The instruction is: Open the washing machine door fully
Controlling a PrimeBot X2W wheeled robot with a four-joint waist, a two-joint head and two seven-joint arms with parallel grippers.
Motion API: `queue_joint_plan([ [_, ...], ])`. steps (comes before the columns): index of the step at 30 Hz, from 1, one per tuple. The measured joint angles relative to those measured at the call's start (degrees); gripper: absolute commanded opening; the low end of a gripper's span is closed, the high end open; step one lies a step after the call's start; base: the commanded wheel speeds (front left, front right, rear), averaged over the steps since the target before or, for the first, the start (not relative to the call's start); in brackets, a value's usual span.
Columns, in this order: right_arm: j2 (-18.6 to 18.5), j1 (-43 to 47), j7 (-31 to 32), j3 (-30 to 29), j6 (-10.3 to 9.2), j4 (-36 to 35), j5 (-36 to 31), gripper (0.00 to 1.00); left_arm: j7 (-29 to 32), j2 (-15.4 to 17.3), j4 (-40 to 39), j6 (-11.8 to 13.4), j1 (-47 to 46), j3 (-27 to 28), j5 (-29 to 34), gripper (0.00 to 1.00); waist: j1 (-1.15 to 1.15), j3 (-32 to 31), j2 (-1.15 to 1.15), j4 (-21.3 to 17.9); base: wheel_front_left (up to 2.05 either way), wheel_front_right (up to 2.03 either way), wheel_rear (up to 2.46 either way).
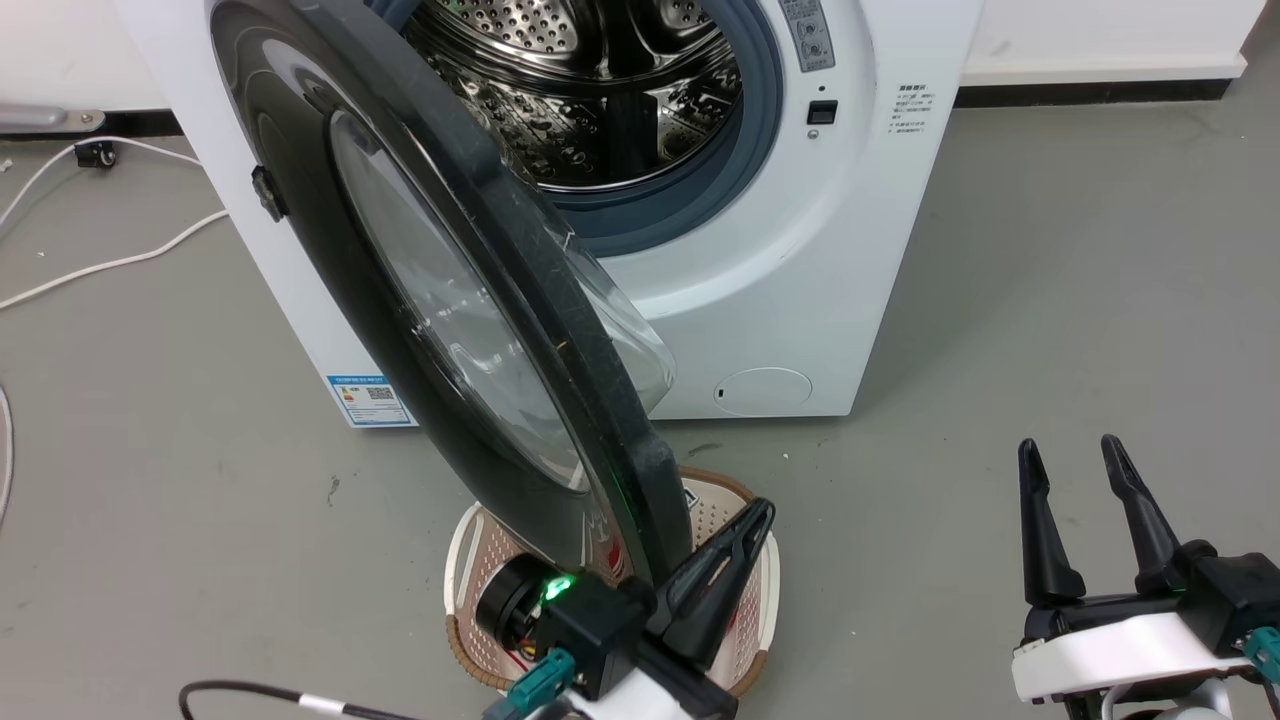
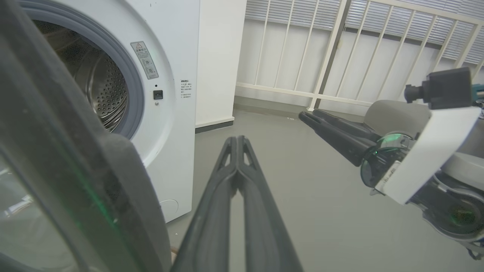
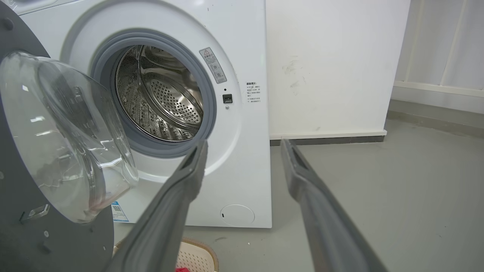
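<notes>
Currently the washing machine door (image 1: pixel 420 330) stands roughly half open, left of the washing machine's (image 1: pixel 800 280) drum. The left claw (image 1: pixel 755 525), fingers together, sits against its lower rim and could slip off the edge or clip the laundry basket (image 1: pixel 458 565) below. The right claw (image 1: pixel 1068 470), spread, idles near right.

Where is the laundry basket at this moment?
Head view, lower centre: the basket sits on the floor before the washing machine, below the door, partly hidden by the left gripper.
</notes>
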Motion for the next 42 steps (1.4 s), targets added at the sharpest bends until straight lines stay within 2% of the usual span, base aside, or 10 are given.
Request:
queue_joint_plan([
  [9, 0.0, -0.5, 0.2, 0.6, 0.0, 0.8, 0.6, 1.0, -3.7, -2.3, 8.6, 1.8, -6.4, 0.6, -0.3, 0.0, 0.0, 0.9, 0.0, -0.7, 0.0, 0.0, 0.0],
  [19, 0.0, -0.6, 0.2, 0.9, 0.0, 1.5, 1.1, 1.0, -6.0, -3.4, 12.5, 4.6, -8.1, 2.1, -1.6, 0.0, 0.0, 1.2, 0.0, -1.1, 0.0, 0.0, 0.0],
  [26, 0.0, -0.7, 0.4, 1.3, 0.01, 2.0, 1.7, 1.0, -6.5, -3.3, 11.3, 5.5, -6.7, 3.2, -1.0, 0.0, 0.0, 1.1, 0.0, -0.9, 0.0, 0.0, 0.0],
  [31, 0.0, -0.7, 0.6, 1.4, 0.0, 2.3, 2.1, 1.0, -6.6, -1.9, 8.5, 6.1, -4.3, 3.6, 0.2, 0.0, 0.0, 0.9, 0.0, -0.6, 0.0, 0.0, 0.0],
  [42, 0.0, -0.2, 1.2, 1.3, 0.0, 2.8, 3.0, 1.0, -6.8, 0.8, 2.1, 9.6, 4.0, 5.2, 1.5, 0.0, 0.0, -0.2, 0.0, 1.7, 0.0, 0.0, 0.0],
])
